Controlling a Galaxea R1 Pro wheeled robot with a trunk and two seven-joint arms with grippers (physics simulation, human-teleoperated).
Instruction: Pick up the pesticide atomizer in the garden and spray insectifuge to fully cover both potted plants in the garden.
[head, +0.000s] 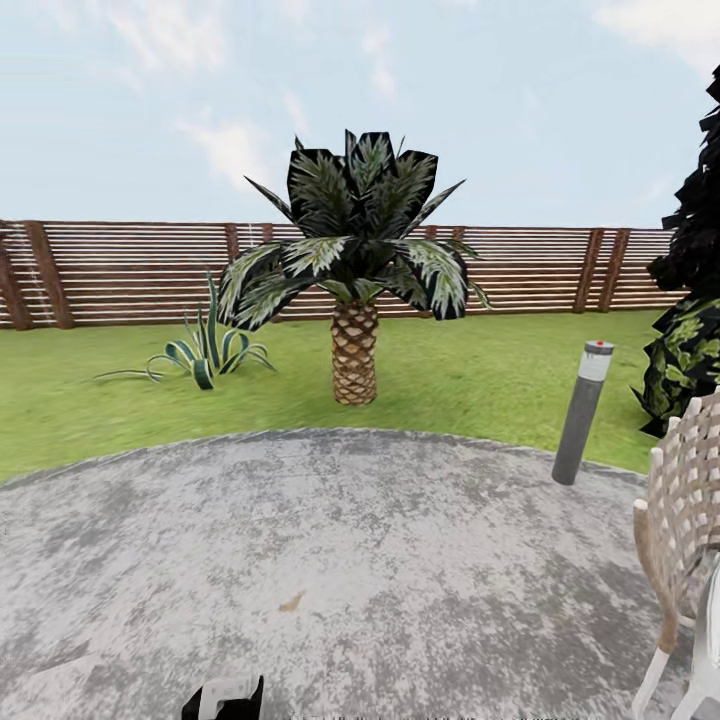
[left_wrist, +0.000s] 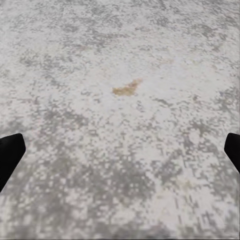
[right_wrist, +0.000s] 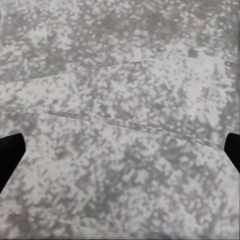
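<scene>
I am in the garden, on its round grey paved patio (head: 350, 560), with green lawn (head: 470, 375) and a brown slatted fence (head: 130, 270) beyond. The pesticide atomizer and the potted plants are out of view. My left gripper (left_wrist: 120, 155) is open above bare paving, its black fingertips (left_wrist: 9, 155) far apart with nothing between them. A small brown speck (left_wrist: 126, 88) lies on the paving ahead of it. My right gripper (right_wrist: 120, 155) is also open and empty over the paving, where thin seams cross the stone.
A scaly-trunked palm (head: 355, 350) stands on the lawn just past the patio's edge, with a potless striped spiky plant (head: 205, 355) to its left. A grey bollard lamp (head: 582, 412) stands at the patio's right rim. A wicker chair (head: 690, 520) and a dark bush (head: 690, 340) are at the right.
</scene>
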